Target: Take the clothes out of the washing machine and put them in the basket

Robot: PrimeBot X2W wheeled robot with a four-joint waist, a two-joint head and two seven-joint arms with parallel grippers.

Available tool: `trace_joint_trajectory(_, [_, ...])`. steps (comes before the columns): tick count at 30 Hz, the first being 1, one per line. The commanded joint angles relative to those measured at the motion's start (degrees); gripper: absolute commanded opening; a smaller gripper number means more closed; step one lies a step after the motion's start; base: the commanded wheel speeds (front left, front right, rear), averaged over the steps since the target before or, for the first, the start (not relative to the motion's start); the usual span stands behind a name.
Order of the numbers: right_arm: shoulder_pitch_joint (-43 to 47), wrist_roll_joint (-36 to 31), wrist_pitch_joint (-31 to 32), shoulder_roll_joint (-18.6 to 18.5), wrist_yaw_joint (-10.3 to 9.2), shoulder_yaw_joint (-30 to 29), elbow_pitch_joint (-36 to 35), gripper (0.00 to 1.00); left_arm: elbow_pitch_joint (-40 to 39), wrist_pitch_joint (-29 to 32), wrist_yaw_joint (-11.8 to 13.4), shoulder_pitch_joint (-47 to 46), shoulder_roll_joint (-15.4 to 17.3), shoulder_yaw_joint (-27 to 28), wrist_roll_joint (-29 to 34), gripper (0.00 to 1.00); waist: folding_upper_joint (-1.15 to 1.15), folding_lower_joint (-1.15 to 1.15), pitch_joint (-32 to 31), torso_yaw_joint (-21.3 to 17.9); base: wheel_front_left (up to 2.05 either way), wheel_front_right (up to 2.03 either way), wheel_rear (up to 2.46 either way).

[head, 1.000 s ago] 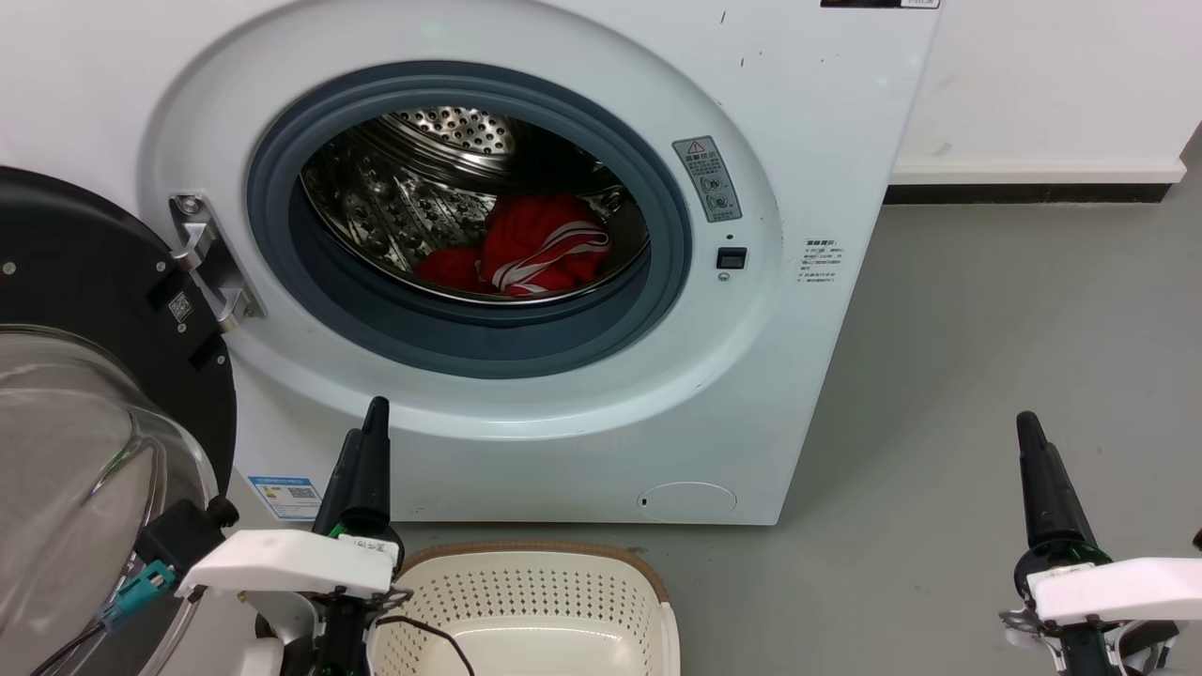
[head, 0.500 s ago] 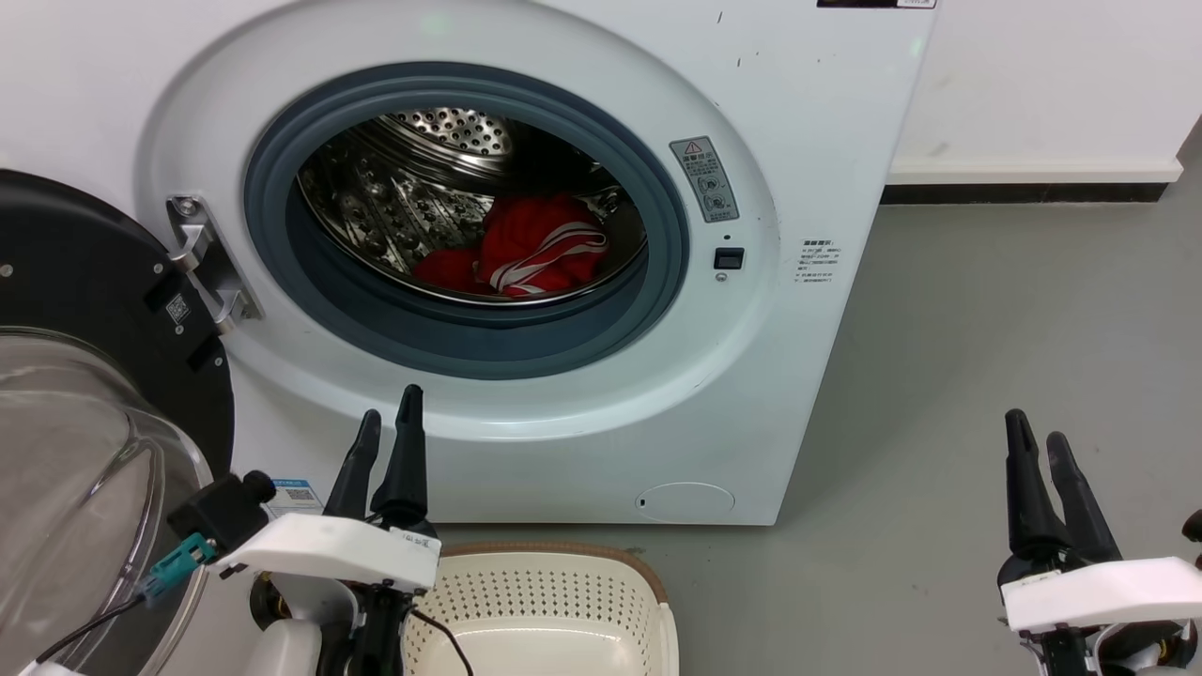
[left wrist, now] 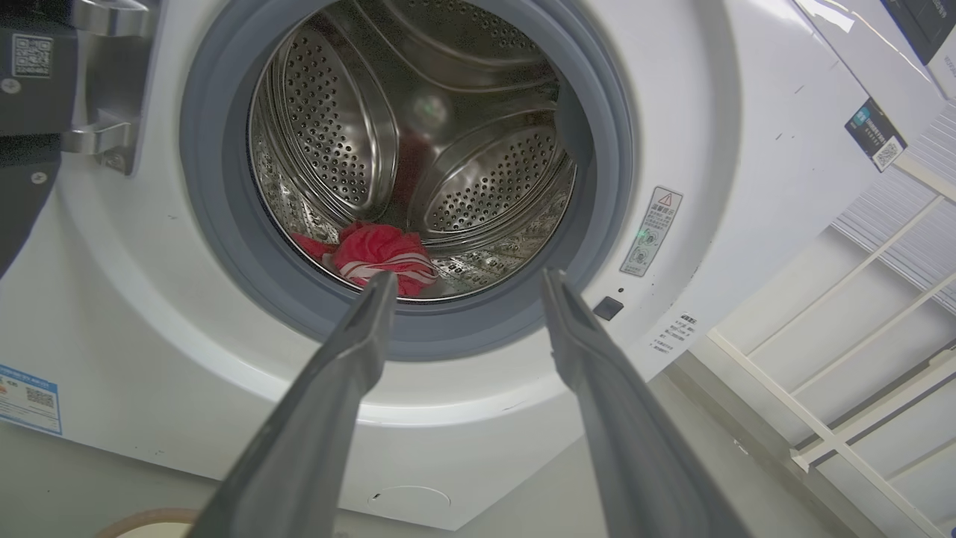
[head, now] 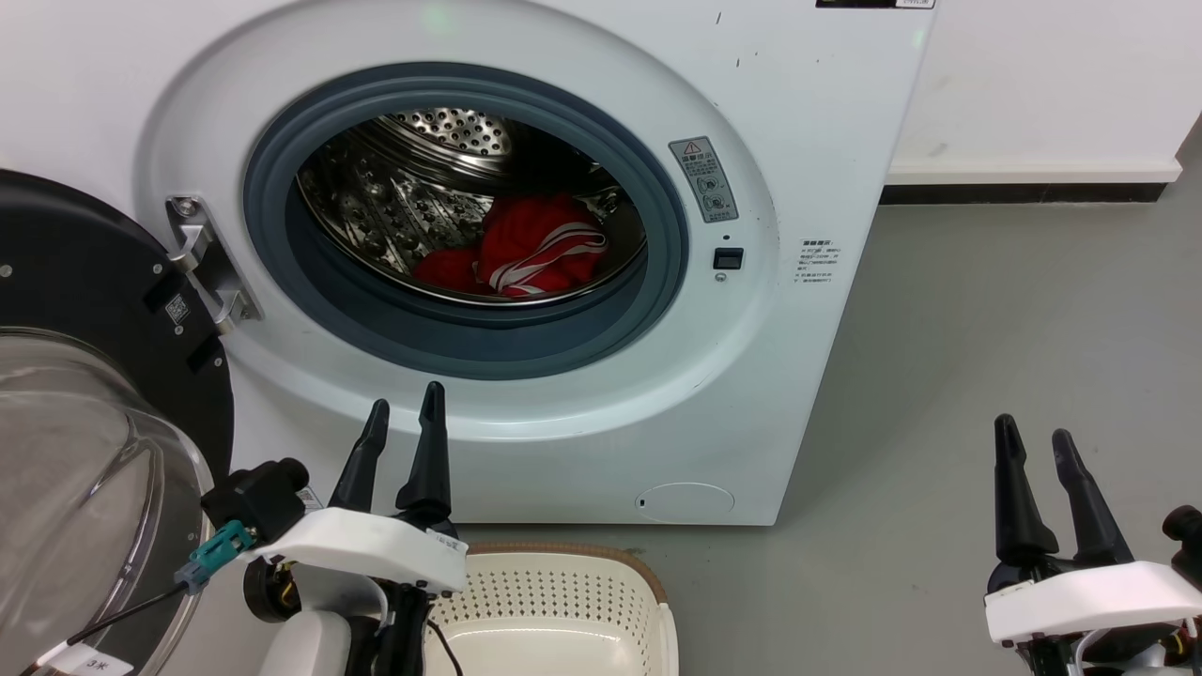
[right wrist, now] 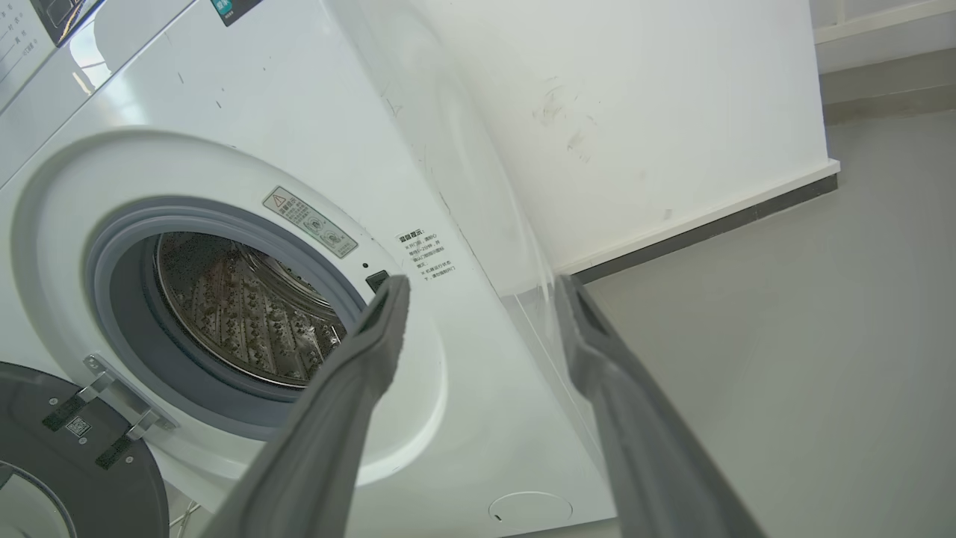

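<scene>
The white washing machine point(head: 826, 141) stands with its door swung open to the left. Red clothes point(head: 531, 244) with white stripes lie at the bottom of the steel drum, also seen as the clothes point(left wrist: 377, 250) in the left wrist view. The cream basket point(head: 648, 587) with a brown rim sits on the floor below the porthole. My left gripper point(head: 406, 408) is open, low in front of the machine and just left of the basket, pointing up at the porthole; the same gripper point(left wrist: 463, 280) holds nothing. My right gripper point(head: 1033, 435) is open and empty over the floor, right of the machine.
The black-framed glass door point(head: 84, 394) hangs open at the left, close beside my left arm. Grey floor point(head: 986, 310) stretches to the right of the machine, up to a white wall with a dark baseboard point(head: 1024, 192).
Both grippers have stayed open. The left gripper has shifted right, toward the basket. The right gripper has drifted slightly.
</scene>
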Motion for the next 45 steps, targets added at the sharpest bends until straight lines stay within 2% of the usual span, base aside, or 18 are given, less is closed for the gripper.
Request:
trace_joint_trajectory(1, [0.11,-2.0,-0.59,-0.18,0.0,-0.02,-0.69,1.0,-0.27,-0.56,0.26,-1.33,0.14,-0.42,1.81,1.0,0.0,0.0,0.0,0.01,0.0,0.0,0.0])
trace_joint_trajectory(27, [1.44,-18.86,-1.51,-0.17,0.0,-0.06,-1.33,1.0,1.53,-3.97,2.16,-1.51,0.15,-2.58,17.31,1.0,0.0,0.0,-0.27,0.25,0.0,0.0,0.0])
trace_joint_trajectory(45, [2.43,-25.8,-2.77,-0.16,-0.01,-0.19,-1.37,1.0,2.31,-6.04,2.95,-1.57,0.14,-4.02,25.49,1.0,0.0,0.0,-0.2,0.55,0.0,0.0,0.0])
